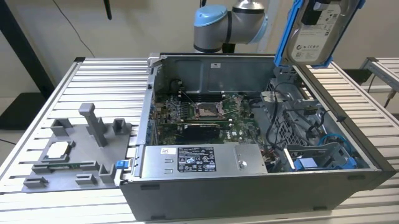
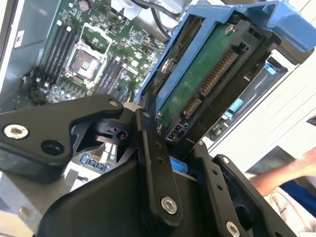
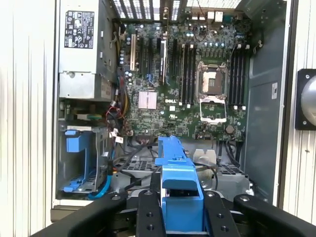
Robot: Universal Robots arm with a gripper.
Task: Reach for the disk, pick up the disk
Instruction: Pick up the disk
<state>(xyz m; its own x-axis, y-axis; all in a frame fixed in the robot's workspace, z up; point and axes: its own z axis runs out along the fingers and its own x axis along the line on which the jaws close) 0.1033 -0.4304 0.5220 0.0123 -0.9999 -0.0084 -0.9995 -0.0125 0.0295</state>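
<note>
While the disk [image 1: 318, 29] was held high above the rear corner of the open computer case [image 1: 249, 186], it was seen in the exterior view standing nearly upright, its labelled face turned outward and its blue bracket framing both long edges. One disk was counted, clear of the case and touching nothing in it. In the second wrist view the disk [image 2: 197, 84] was shown edge-on with its green circuit board and connector row exposed, and the gripper [image 2: 173, 143] was seen with its black fingers [image 2: 157, 168] clamped on the bracket from either side. In the first wrist view the gripper [image 3: 181, 207] was seen from above, the blue bracket pinched between two fingers [image 3: 148, 212].

Inside the case, one motherboard [image 1: 206, 112] was laid flat on its floor, with one bare processor socket [image 1: 204, 110] near the middle. One power supply [image 1: 203, 161] was mounted along the near wall of the case. One blue plastic bay [image 1: 321, 161] was set in the near corner beside the power supply, and nothing was seen lodged in it.

Beside the case, on the slatted worktop [image 1: 93, 74], one grey fixture [image 1: 78, 154] was placed, and one small square chip [image 1: 58, 149] rested in a recess of it.

The arm [image 1: 227, 23] was raised behind the case, its wrist joint out of view. A person's arm [image 2: 291, 173] was visible in the second wrist view, beyond the case.
</note>
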